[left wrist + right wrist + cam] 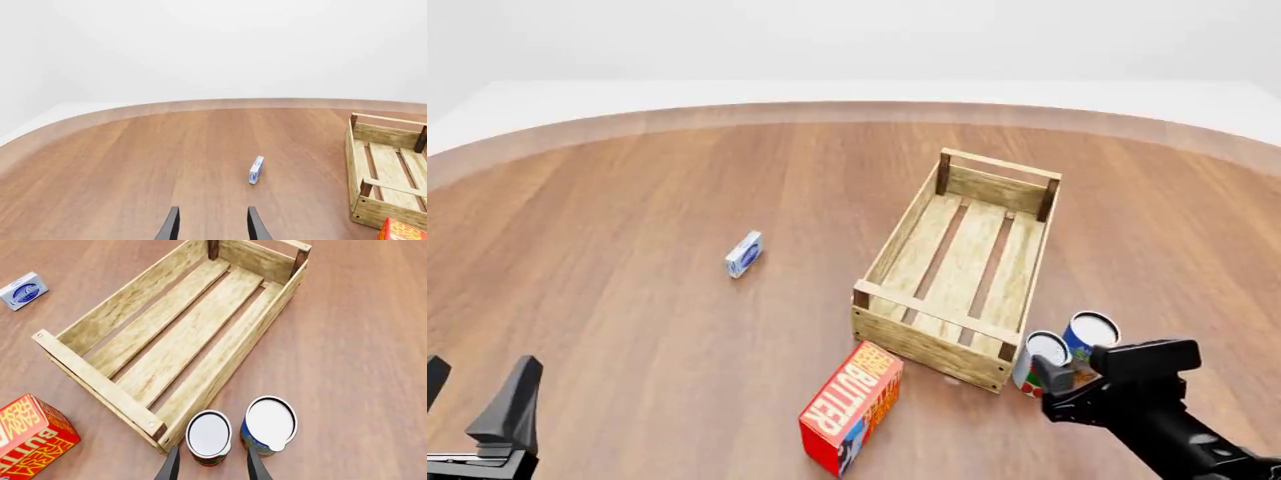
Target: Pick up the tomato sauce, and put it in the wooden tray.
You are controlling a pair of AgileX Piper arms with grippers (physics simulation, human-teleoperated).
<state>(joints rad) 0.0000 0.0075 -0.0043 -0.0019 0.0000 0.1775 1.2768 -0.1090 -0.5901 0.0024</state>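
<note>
The tomato sauce (208, 435), a small can with a red, white and green label and a pale top, stands upright just outside the near right corner of the wooden tray (127, 305). My right gripper (212, 450) is open and hangs just above and on the near side of the can, which shows between its fingers (171, 465) without being held. In the front view the tomato sauce (1042, 352) sits right ahead of the right gripper (1054, 380), beside the wooden tray (888, 250). My left gripper (478, 392) is open and holds nothing at the near left, far from the can.
A blue-and-yellow can (269, 424) stands touching or nearly touching the tomato sauce on its right. A red butter box (851, 406) lies in front of the tray's near end. A small blue-and-white box (743, 254) stands left of the tray, ahead of the left gripper (213, 220).
</note>
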